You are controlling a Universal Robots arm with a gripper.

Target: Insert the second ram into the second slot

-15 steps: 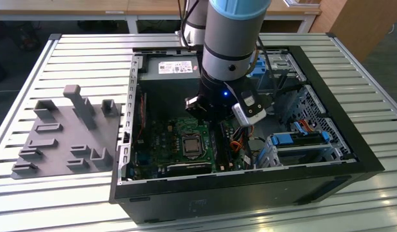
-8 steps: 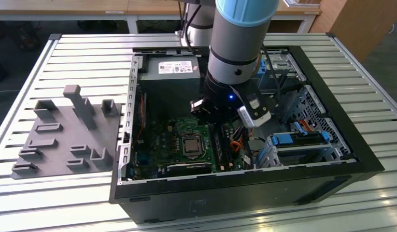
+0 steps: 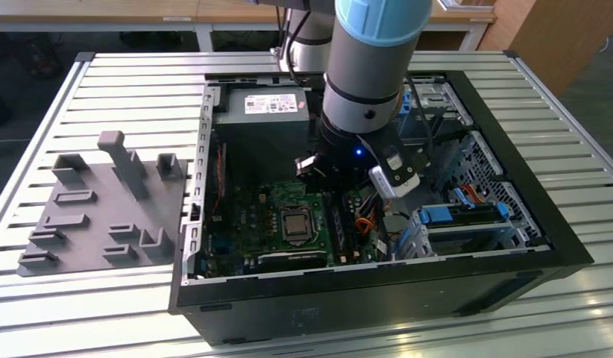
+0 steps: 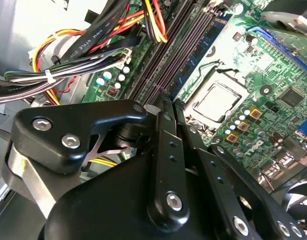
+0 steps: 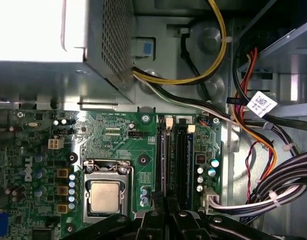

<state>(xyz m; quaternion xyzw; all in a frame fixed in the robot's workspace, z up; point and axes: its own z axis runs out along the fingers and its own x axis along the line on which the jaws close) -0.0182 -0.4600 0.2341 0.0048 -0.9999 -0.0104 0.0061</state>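
The second ram (image 4: 207, 42), in the second wrist view, is a long, narrow blue circuit board with dark chips along its face; it stands on edge in the row of dark memory slots (image 5: 183, 160), on the side nearest the processor socket (image 5: 106, 195). Whether it is pressed fully home cannot be told. The gripper (image 4: 168, 102), black with silver screws, hangs just above the same row of slots, its tip close to the near end of the blue stick; it is almost fully shut, with nothing in it. The slots sit on a green motherboard (image 5: 108, 140) studded with small round capacitors and a square silver processor cover. Beside the slots runs a thick bundle of cables (image 4: 88, 45), black, red, yellow and orange, held with white ties. The board lies inside an open black computer case (image 3: 386, 287), with a grey power supply (image 3: 262, 119) at the far end and blue-tabbed drive bays (image 3: 464, 216) on the exterior view's right. The grey and light blue arm (image 3: 371, 67) reaches down into the case. The case rests on a slatted metal table (image 3: 118, 89); on the exterior view's left lies a grey holder tray (image 3: 98, 216) with upright posts. Wooden desks (image 3: 88, 9) stand behind
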